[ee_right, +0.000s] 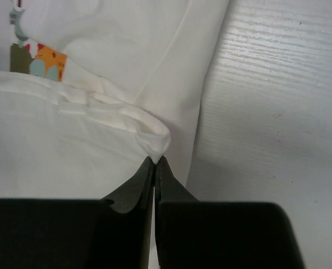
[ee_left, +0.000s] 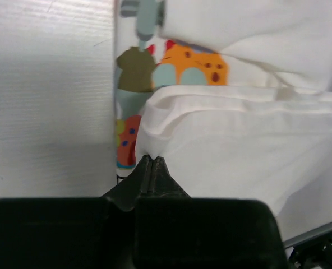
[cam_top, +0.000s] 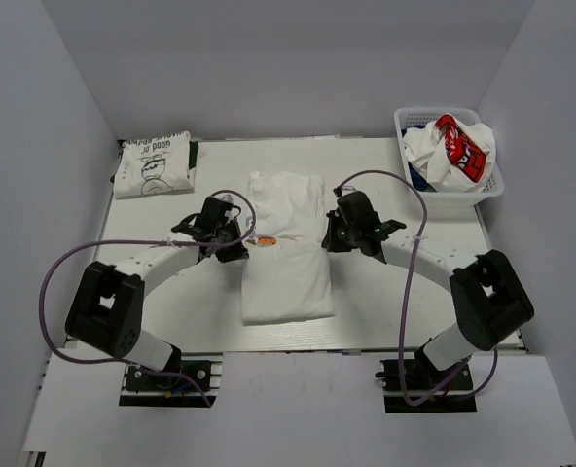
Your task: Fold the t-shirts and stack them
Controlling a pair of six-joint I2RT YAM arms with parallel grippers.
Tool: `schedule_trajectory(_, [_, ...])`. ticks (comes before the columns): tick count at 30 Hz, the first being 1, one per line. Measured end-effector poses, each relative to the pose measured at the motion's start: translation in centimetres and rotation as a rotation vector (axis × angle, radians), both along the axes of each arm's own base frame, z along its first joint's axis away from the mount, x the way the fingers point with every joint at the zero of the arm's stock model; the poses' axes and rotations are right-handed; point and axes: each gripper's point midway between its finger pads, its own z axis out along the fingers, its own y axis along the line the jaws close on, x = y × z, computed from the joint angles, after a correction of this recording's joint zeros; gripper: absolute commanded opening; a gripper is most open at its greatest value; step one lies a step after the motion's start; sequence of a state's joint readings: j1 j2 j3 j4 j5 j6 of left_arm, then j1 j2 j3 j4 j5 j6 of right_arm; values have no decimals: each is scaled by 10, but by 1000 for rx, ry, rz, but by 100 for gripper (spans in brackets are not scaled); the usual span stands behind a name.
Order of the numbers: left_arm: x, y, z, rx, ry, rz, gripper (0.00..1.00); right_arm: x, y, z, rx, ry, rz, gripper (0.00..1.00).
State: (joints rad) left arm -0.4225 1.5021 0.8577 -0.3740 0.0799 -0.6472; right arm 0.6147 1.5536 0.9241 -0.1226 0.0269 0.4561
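A white t-shirt (cam_top: 286,258) lies lengthwise in the middle of the table, folded into a narrow strip, with a bit of colourful cartoon print (ee_left: 180,64) showing at a fold. My left gripper (cam_top: 239,239) is shut on the shirt's left edge (ee_left: 149,148), and a pinch of white cloth sits between its jaws. At the shirt's right edge (ee_right: 155,143) my right gripper (cam_top: 329,236) is shut the same way. A folded white t-shirt with a black line drawing (cam_top: 153,163) lies at the back left. More t-shirts, one with a red patch (cam_top: 460,148), fill the basket.
The white lattice basket (cam_top: 483,191) stands at the back right corner of the table. Purple cables (cam_top: 54,277) loop from both arms over the table sides. Grey walls close in the left, back and right.
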Motion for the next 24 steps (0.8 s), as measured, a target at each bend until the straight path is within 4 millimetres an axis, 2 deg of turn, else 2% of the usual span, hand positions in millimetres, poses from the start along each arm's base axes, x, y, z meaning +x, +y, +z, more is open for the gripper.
schedule_trajectory(5, [8, -10, 47, -63, -178, -72, 0, -3, -1, 31, 55, -74, 3, 0])
schedule_trajectory(7, [11, -13, 60, -80, -234, -93, 0, -3, -3, 34, 62, -86, -1, 0])
schedule_trajectory(9, [13, -15, 63, -85, -256, -104, 0, -2, -5, 33, 58, -83, -8, 0])
schedule_trajectory(13, [14, -14, 45, -62, -232, -120, 0, 0, -11, 26, 44, -69, -29, 0])
schedule_trajectory(17, [15, -8, 2, 12, -128, -108, 0, 2, -14, 12, 23, -42, -40, 0])
schedule_trajectory(20, [16, 4, -30, 94, -52, -76, 0, 2, -17, -6, -4, 2, -47, 0])
schedule_trajectory(21, [17, 5, -36, 104, -33, -68, 0, 2, -18, -13, -13, 17, -48, 0])
schedule_trajectory(24, [33, 3, -34, 129, -32, -56, 0, 0, -20, -29, -34, 59, -48, 0])
